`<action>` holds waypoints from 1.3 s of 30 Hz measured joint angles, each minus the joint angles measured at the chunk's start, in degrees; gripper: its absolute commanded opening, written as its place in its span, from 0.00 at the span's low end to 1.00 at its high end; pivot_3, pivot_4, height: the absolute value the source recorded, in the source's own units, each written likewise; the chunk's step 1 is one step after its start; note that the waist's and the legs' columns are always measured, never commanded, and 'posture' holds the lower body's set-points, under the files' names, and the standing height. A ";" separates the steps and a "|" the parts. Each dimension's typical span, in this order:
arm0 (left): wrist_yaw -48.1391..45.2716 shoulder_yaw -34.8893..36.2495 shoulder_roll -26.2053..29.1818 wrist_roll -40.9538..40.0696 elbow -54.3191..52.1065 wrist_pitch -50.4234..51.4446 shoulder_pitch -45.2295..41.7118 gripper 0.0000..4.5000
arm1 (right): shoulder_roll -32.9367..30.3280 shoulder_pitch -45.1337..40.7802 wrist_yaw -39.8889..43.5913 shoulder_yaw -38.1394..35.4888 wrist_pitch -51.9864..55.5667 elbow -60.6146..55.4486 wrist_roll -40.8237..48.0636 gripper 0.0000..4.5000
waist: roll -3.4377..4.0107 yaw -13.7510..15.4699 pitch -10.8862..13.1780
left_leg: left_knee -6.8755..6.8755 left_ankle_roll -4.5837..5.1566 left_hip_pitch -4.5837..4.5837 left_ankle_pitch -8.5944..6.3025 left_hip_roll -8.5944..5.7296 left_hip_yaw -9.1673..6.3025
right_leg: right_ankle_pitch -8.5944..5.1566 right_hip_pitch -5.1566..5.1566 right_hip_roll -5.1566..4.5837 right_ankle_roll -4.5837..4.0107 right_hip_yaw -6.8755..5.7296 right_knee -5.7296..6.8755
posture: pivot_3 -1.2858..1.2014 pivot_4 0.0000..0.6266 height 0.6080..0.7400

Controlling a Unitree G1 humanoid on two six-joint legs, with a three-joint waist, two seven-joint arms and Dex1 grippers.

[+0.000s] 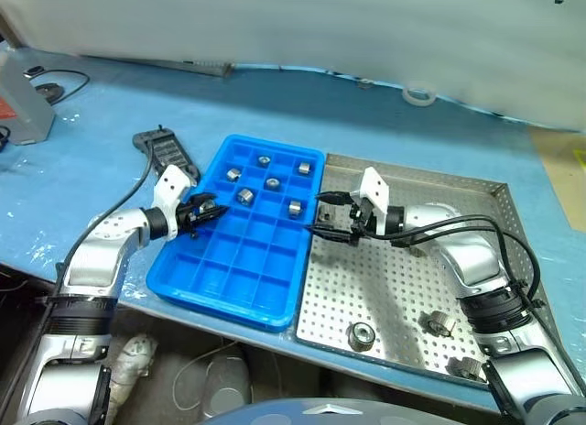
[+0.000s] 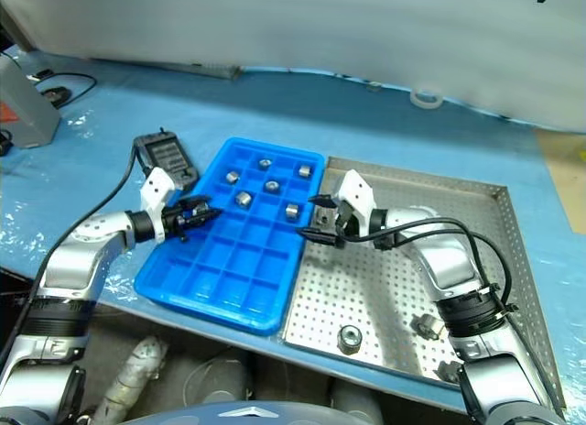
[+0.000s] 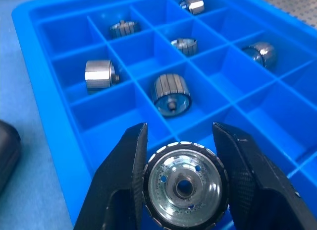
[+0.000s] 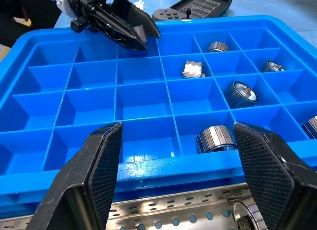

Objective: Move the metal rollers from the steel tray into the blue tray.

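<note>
The blue tray (image 1: pixel 229 283) lies left of the steel tray (image 1: pixel 394 269), and several metal rollers (image 1: pixel 272 183) sit in its far compartments. My left gripper (image 1: pixel 207 210) hovers over the blue tray's left rim, shut on a metal roller (image 3: pixel 184 188) whose holed end face points at the wrist camera. My right gripper (image 1: pixel 333 215) stands open and empty over the steel tray's left edge, its fingers pointing at the blue tray; a roller (image 4: pixel 243 212) lies just below its fingers. Three rollers (image 1: pixel 363 334) rest near the steel tray's front edge.
A black handheld controller (image 1: pixel 165 152) lies just beyond the blue tray's left corner. A white tape ring (image 1: pixel 419 95) sits at the back, and a grey box (image 1: pixel 23 109) at the far left. The table's front edge runs right under both trays.
</note>
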 measured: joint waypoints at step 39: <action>-14.38 -19.46 -24.83 12.49 55.39 -26.55 -44.87 0.79 | -0.20 22.55 -21.57 -19.21 8.29 -22.80 1.14 0.82 | -0.27 -5.70 -0.14 | -0.13 0.20 0.09 0.19 -0.20 0.03 | 0.17 0.02 0.03 0.29 0.27 -0.15 | 0.35 0.24 1.00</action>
